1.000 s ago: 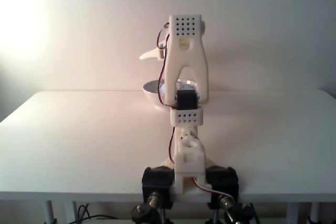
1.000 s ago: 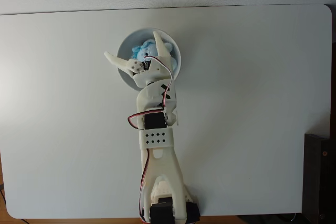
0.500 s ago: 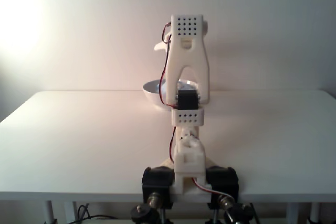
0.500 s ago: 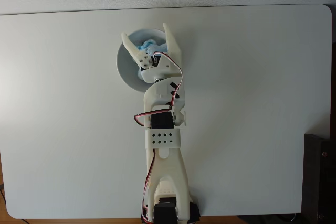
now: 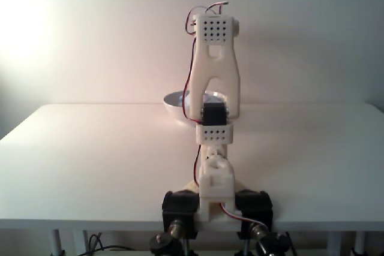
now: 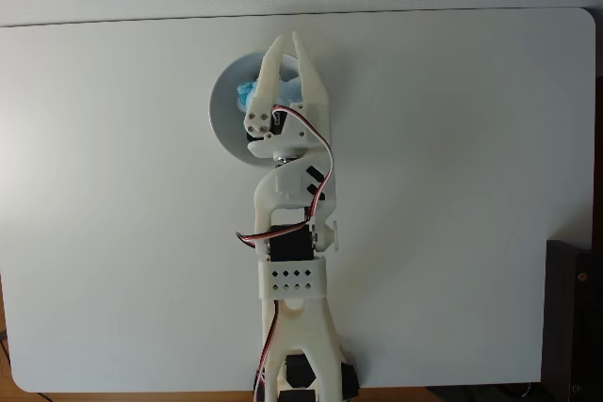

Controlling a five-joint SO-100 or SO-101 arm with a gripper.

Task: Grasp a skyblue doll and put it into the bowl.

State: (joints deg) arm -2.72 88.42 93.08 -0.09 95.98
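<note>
The skyblue doll lies inside the white bowl near the table's far edge in the top-down fixed view; only pale-blue patches of it peek out left of the fingers and between them. My gripper is over the bowl's right half, its fingers together and pointing at the far edge, with nothing in their grip. In the front fixed view the bowl sits behind the upright white arm, which covers its middle.
The white table has open surface left and right of the arm. The arm's base is clamped at the near edge. A dark object stands beyond the table's right edge.
The gripper's fingers have gone from spread wide to shut, empty. The arm has lifted and straightened over the bowl. The doll stays in the bowl.
</note>
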